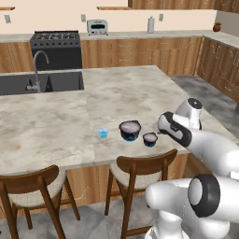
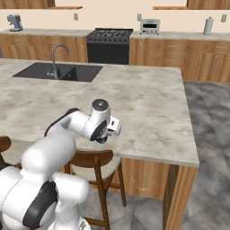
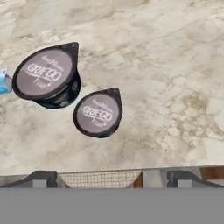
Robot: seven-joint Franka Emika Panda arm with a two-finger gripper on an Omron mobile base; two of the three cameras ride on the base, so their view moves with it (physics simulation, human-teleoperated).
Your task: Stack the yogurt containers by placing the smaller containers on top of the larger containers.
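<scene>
Yogurt tubs' "GREGO" lids read from the hand camera; pincer seemingly spread, gripping nothing.

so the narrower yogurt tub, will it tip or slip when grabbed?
Probably stable: the narrower tub sits upright, squat and flat-lidded, apart from the widest tub. Likely rigid and light. Its round wall may slip in the gripper, whose fingers look open.

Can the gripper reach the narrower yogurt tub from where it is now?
Probably yes. The gripper hangs above the counter near the narrower tub, and nothing lies between them. The widest tub stands apart beside it.
</scene>
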